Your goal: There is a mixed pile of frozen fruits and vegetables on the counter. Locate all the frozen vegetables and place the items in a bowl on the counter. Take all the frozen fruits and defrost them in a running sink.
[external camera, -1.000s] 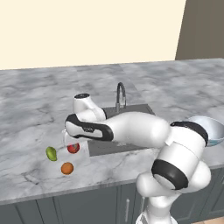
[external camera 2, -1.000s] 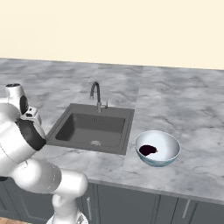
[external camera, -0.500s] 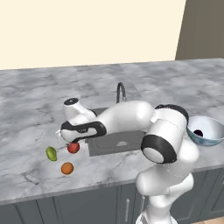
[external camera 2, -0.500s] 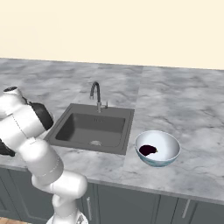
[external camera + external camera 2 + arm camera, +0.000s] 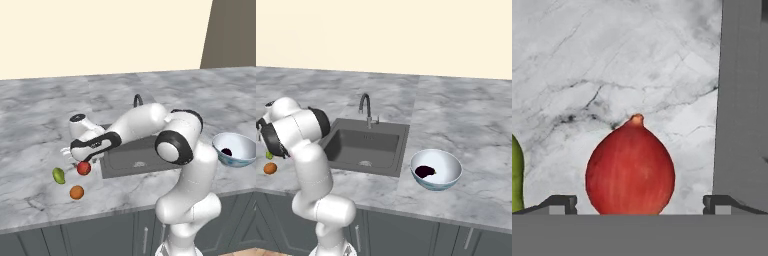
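While spread wide, tool (image 5: 640, 202) poised over red onion (image 5: 630, 167) near desk (image 5: 30, 200) front edge. Straddling it, not pinching. Eggplant (image 5: 424, 171) in bowl (image 5: 448, 180).

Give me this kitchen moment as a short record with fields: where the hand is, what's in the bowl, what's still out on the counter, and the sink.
hand: open, fingertips either side of the red onion, not closed on it
bowl: on the counter right of the sink, holds the dark purple eggplant
left of sink: red onion, yellow-green oval, orange ball, lying apart
sink: nothing in the basin; no water visible from the tap
sorted so far: one vegetable in the bowl, no fruit in the sink
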{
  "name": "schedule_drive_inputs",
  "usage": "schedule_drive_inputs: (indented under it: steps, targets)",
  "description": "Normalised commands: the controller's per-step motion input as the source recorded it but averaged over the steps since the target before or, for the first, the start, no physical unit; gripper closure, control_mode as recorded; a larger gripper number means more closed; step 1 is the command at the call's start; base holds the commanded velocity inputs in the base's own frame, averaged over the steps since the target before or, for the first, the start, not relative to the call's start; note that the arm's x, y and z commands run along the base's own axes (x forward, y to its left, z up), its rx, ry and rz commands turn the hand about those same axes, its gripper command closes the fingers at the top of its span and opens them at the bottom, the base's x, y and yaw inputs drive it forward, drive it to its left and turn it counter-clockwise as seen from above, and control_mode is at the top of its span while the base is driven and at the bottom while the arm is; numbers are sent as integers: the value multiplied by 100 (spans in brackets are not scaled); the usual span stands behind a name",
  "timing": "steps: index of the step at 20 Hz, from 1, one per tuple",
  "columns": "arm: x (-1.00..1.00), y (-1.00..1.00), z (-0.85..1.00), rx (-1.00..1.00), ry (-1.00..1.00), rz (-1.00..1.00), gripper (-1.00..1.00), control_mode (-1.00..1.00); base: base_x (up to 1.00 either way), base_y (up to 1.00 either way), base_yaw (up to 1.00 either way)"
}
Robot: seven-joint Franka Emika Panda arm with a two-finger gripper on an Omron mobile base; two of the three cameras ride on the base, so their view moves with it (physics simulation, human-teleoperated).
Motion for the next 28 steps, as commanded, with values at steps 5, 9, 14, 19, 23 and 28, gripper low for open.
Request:
schedule_drive_inputs:
  steps: [5,9,14,19,23,28]
  targets:
    - [-10,5,-37,0,1,-6,-100,-100,0,0,0]
    - [8,-5,-37,0,-2,-3,-100,-100,0,0,0]
    - [26,-8,-33,0,-1,0,100,-100,0,0,0]
    - [5,-1,-7,0,1,-1,100,-100,0,0,0]
    - [-14,-44,47,-3,9,-12,100,-100,0,0,0]
    - [-34,-67,53,0,0,-16,100,-100,0,0,0]
